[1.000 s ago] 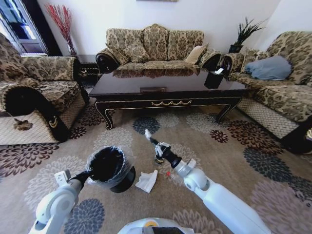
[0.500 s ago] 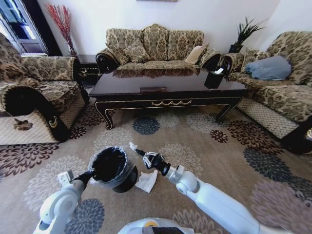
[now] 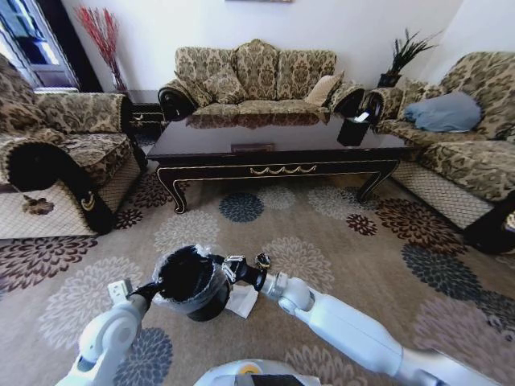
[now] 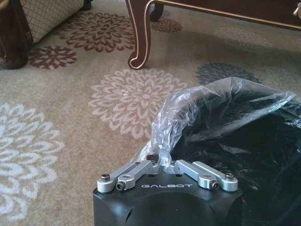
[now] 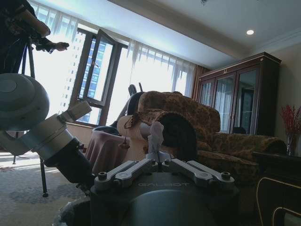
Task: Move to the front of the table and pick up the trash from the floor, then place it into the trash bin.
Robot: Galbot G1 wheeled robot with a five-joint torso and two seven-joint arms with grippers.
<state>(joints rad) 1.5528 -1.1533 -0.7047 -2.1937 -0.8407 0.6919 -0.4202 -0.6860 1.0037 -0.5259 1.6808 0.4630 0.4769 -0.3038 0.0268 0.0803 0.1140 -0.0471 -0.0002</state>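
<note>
The black trash bin [image 3: 189, 281] with its clear liner stands on the carpet in front of the dark table [image 3: 273, 137]. My left gripper [image 3: 157, 288] is shut on the bin's near rim, pinching the liner [image 4: 162, 141]. My right gripper [image 3: 228, 268] is at the bin's right rim, shut on a crumpled white tissue [image 5: 155, 134], which sticks out between its fingers. A crumpled white tissue [image 3: 241, 299] lies on the carpet just right of the bin, under the right arm. Beyond that arm lies a small dark round object [image 3: 263, 260].
Patterned sofas stand left [image 3: 56, 153], behind [image 3: 257, 80] and right [image 3: 467, 137] of the table. A black box [image 3: 354, 129] sits on the table's right end. A curved table leg [image 4: 141, 37] is near the bin. Open carpet stretches to the right.
My right arm has swung left and down with the tissue, from above the carpet to the bin's rim. The left arm and bin have shifted slightly right.
</note>
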